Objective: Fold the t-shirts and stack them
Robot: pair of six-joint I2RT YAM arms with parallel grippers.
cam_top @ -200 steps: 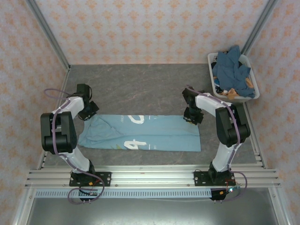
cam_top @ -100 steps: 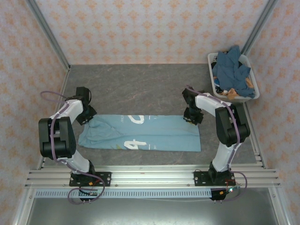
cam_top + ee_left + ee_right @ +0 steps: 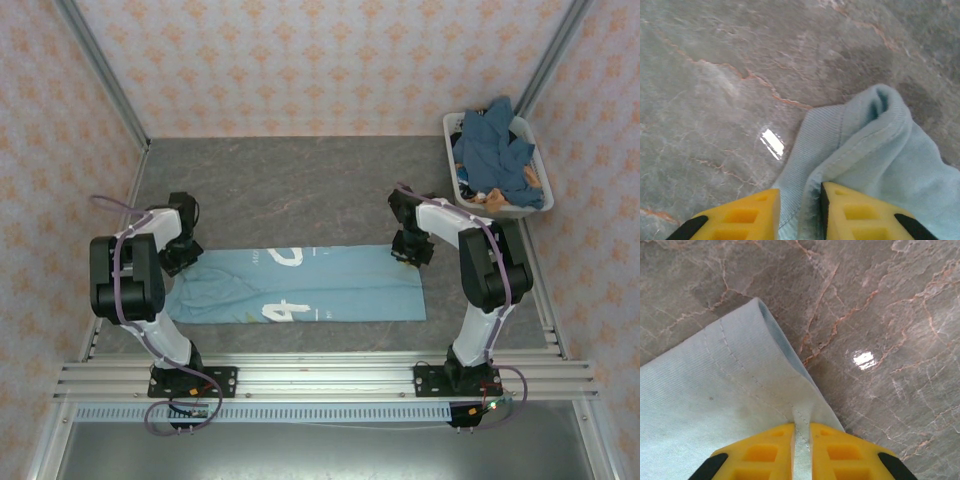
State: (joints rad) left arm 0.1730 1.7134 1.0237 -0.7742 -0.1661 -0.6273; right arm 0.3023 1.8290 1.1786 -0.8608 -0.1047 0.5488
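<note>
**tabletop_tom:** what's the left gripper [image 3: 799, 212] up to?

**yam_fan:** Its yellow fingers [image 3: 740, 217] are opening at a bunched fold of the light blue t-shirt [image 3: 880, 160], right at a ribbed hem. The bottom of the wrist view cuts the fingers off, so you can't see how deep the cloth goes. Past the tips it's just marbled grey table [image 3: 715, 75] with a glare spot.

**tabletop_tom:** and the other one?

**yam_fan:** Same deal. The right gripper [image 3: 801, 440] is slightly open over a stitched corner of the t-shirt [image 3: 715, 405], with a thin sliver of cloth between the pads. That corner curls up a bit, so its underside is hidden.

**tabletop_tom:** where's the shirt overall?

**yam_fan:** From the top camera the t-shirt [image 3: 300, 285] lies as a long flat strip across the table [image 3: 290, 190]. The left gripper [image 3: 178, 258] is at its far-left corner and the right gripper [image 3: 410, 250] at its far-right corner, and both are mostly hidden under the wrists. The white print [image 3: 283, 310] is folded through, maybe a 4, can't really read it. Well off at the far right sits a white basket [image 3: 452, 175] with a heap of darker blue shirts [image 3: 490, 150]. There's something orange poking out, too small to tell what.
</note>
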